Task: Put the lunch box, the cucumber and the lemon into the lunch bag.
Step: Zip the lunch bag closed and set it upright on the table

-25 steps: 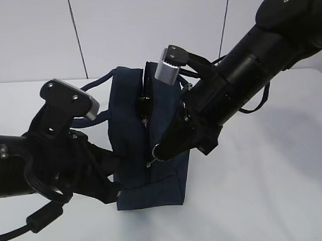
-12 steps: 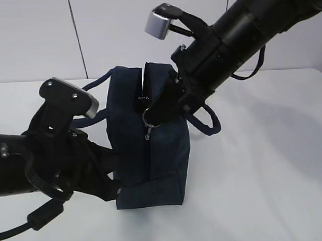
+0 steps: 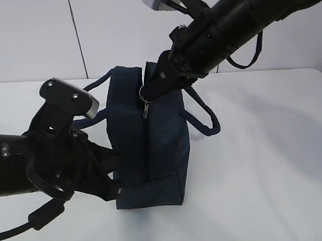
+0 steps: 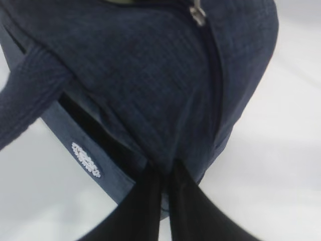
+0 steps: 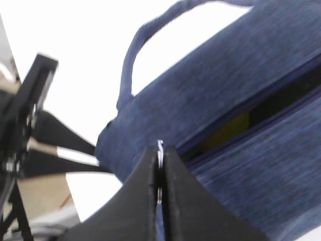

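Observation:
The dark navy lunch bag [image 3: 162,147] stands on the white table, zipper facing me. My right gripper [image 3: 147,93] is shut on the zipper's metal ring pull [image 5: 160,145] near the top of the bag. In the right wrist view my right gripper [image 5: 159,151] pinches the thin ring, and the zipper gap beyond it shows a yellow patch that looks like the lemon [image 5: 231,126]. My left gripper [image 3: 116,174] is shut on the bag's fabric low on its left side; in the left wrist view it [image 4: 164,169] pinches a fold. The lunch box and the cucumber are hidden.
One loop handle [image 3: 204,118] hangs off the bag's right side and another [image 3: 94,83] sticks out left behind my left arm. A small white logo patch [image 4: 86,159] marks the bag's side. The white table [image 3: 258,175] spreads out to the right.
My right gripper has travelled up along the zipper with the ring pull, from the bag's lower front to near its top. The left gripper has kept its hold in place.

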